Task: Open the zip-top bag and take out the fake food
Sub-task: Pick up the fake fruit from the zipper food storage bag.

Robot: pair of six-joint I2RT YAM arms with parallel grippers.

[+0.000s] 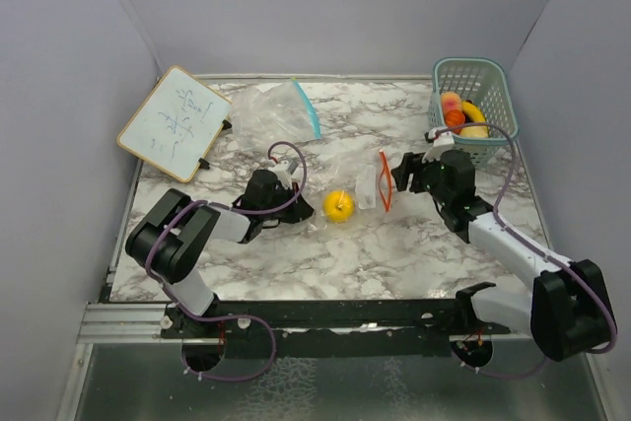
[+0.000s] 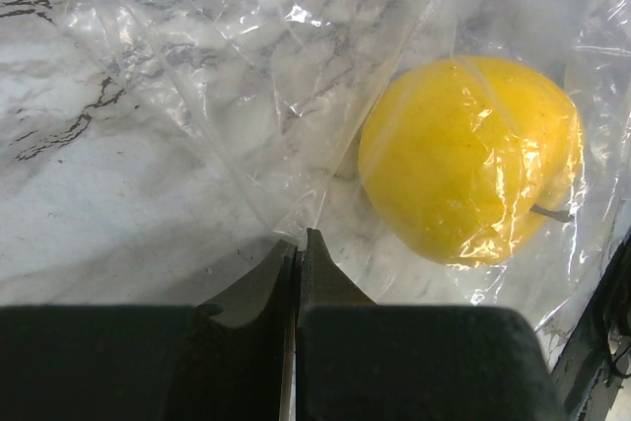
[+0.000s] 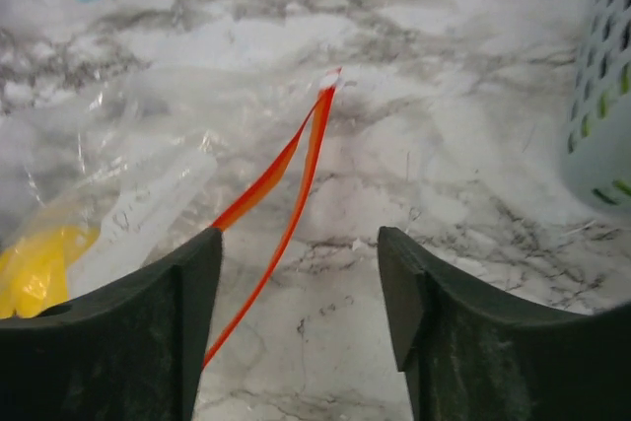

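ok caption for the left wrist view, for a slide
Left gripper shut on the clear zip-top bag, yellow fake fruit inside, over marble table.

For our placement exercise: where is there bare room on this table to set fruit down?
Free: table in front of the yellow fruit, and the back strip between blue-zipped bag and basket. Crowded: the middle, around the orange-zipped bag.

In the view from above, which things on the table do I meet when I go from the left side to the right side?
From left to right: whiteboard → empty clear bag with a blue zip → yellow fruit → orange zip → basket with fruit in it.
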